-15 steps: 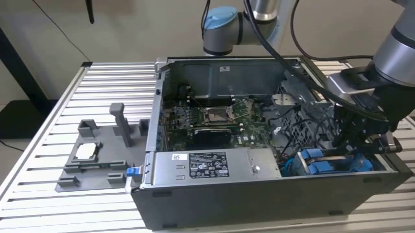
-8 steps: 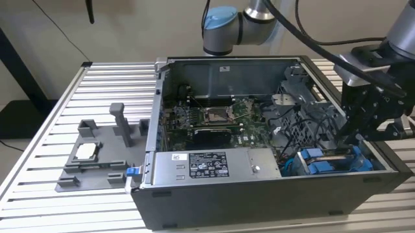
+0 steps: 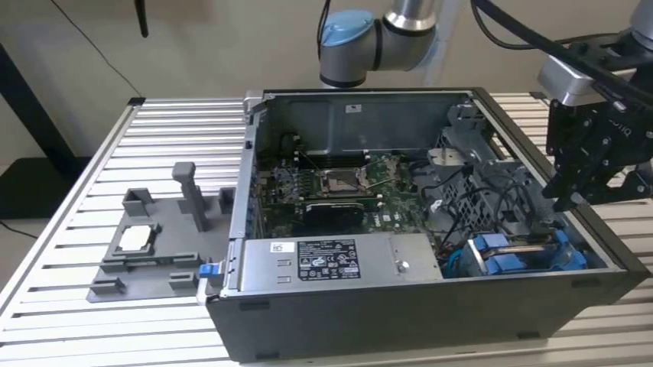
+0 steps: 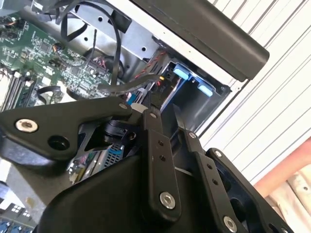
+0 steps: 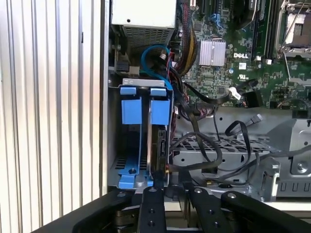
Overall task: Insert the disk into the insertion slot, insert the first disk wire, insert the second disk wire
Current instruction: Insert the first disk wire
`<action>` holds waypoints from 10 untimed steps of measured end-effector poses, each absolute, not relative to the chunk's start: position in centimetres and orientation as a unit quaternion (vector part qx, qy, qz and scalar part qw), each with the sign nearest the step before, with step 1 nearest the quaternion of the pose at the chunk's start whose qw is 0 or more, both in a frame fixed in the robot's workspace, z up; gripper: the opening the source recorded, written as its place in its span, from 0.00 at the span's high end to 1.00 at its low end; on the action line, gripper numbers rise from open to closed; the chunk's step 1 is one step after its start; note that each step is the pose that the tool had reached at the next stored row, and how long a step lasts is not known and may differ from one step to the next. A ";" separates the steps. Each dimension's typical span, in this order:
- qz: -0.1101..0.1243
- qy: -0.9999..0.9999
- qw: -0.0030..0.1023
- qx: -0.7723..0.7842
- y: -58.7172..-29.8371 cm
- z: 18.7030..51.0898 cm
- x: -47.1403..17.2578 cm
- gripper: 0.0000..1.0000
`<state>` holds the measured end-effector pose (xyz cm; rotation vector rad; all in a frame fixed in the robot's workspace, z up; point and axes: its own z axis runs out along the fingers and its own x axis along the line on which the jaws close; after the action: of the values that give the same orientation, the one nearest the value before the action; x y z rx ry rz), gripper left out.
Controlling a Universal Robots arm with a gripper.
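The gripper [image 5: 176,189] sat nearest the lens in the first wrist view, hanging just over one end of the drive cage. It was partly open; whether it had hold of anything, I could not tell.

In the exterior view, from left, came a grey fixture [image 3: 143,245], the power supply [image 3: 326,258], then the disk [image 3: 521,256]. The disk was already down in the slot [image 5: 137,81] at the near corner of the case [image 3: 408,321], on that view's right, with the gripper above it.

The disk stood on edge, its long axis along the near case wall. Its blue tabs [image 5: 160,109] pointed toward the power supply and its other end lay under the gripper. Loose black wires [image 5: 209,153] looped just beside it.

Likely trouble: the gripper could snag a loop and drag it. It could also press a plug askew against the disk's end and shift the disk in the slot.
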<state>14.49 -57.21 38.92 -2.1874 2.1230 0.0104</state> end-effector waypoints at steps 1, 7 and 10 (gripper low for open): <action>0.003 0.696 0.047 -0.717 -57.2 39.0 14.5 0.73; 0.004 0.696 0.047 -0.717 -57.2 39.0 14.5 0.73; 0.003 0.696 0.047 -0.717 -57.2 39.0 14.5 0.73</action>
<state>14.49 -57.20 39.00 -2.1874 2.1230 0.0105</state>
